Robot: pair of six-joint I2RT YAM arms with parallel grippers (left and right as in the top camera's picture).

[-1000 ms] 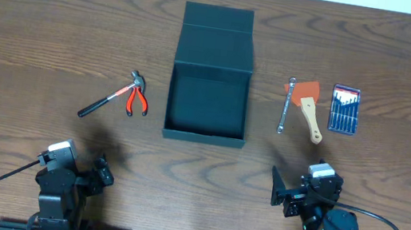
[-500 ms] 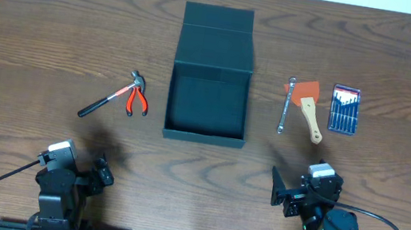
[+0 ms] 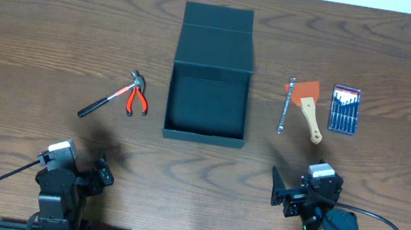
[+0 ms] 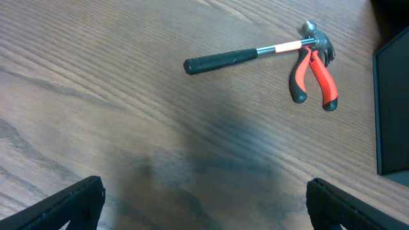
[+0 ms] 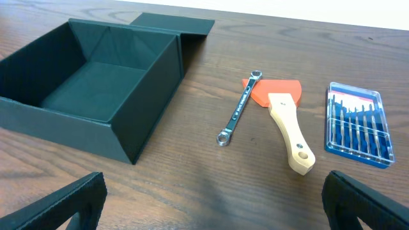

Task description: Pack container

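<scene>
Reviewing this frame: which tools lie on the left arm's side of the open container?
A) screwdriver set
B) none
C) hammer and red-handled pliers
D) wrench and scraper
C: the hammer and red-handled pliers lie together on that side of the container; the wrench, scraper and screwdriver set lie on the other side.

Black left arm (image 3: 60, 187), black right arm (image 3: 327, 221), white wrist patches (image 3: 61, 147), black cables (image 3: 390, 226)

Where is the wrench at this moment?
In the overhead view, the wrench lies right of the open container, just left of the orange scraper.
</scene>
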